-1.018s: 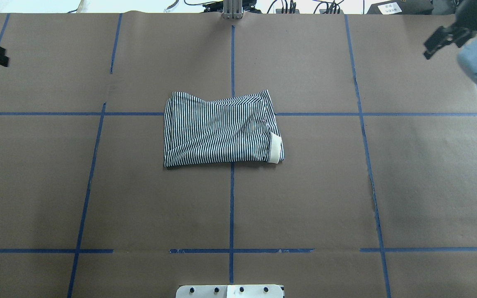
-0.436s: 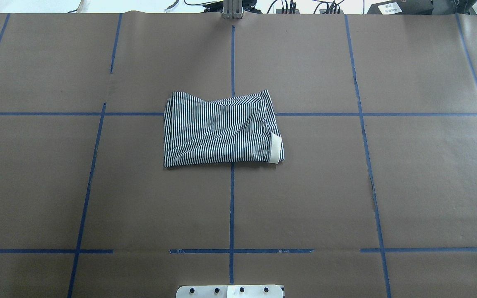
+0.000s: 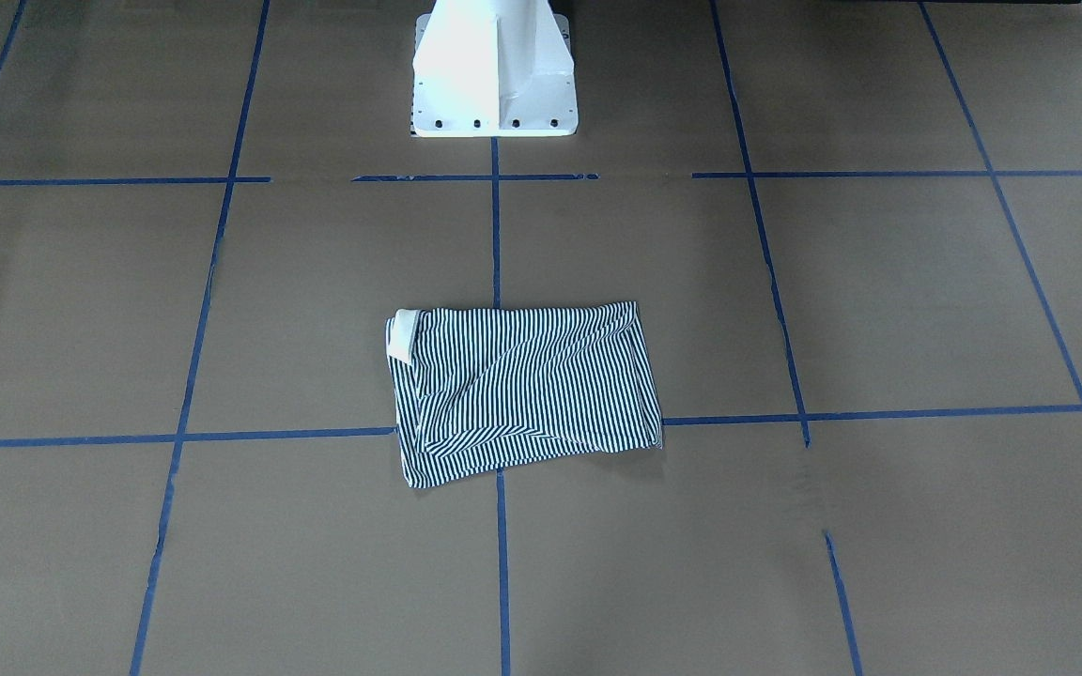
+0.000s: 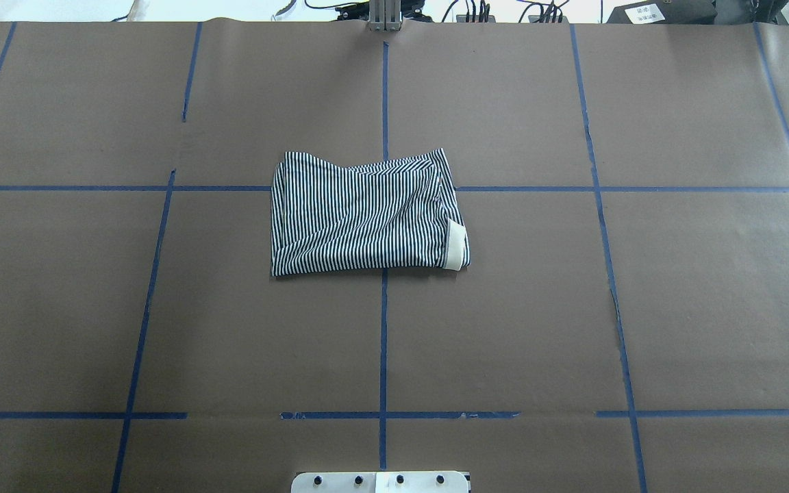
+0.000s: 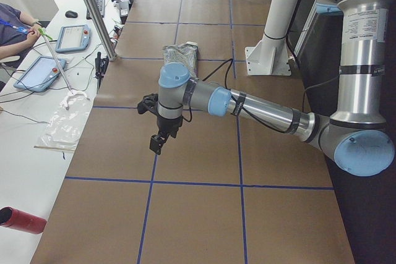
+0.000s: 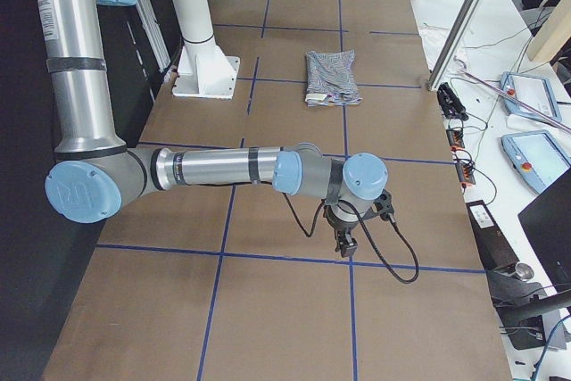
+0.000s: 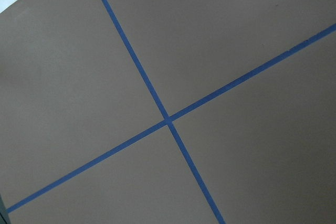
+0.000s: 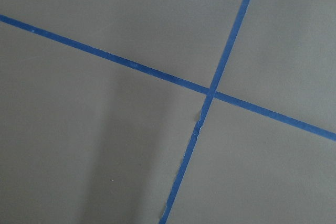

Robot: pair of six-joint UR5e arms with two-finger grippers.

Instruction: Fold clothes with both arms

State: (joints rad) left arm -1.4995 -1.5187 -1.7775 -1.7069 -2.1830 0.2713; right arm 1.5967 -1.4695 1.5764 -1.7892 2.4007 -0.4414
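Shirt (image 4: 367,212) looks folded, collar (image 4: 457,245) at 4 o'clock; left pincer (image 5: 156,144), right pincer (image 6: 343,244) parked wide, both empty, left one open, right one's opening unclear, so leave it be.

No text legible. Sticker (image 5: 361,26) on left arm (image 5: 266,110): print too small. Label (image 4: 648,11) on black box (image 4: 683,14): unreadable.

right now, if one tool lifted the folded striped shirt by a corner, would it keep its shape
Probably floppy: the striped shirt is wrinkled cloth in loose layers, so a corner lift would likely undo the fold. Likely light, since it lies low on the brown paper. Pushed, it would probably bunch.
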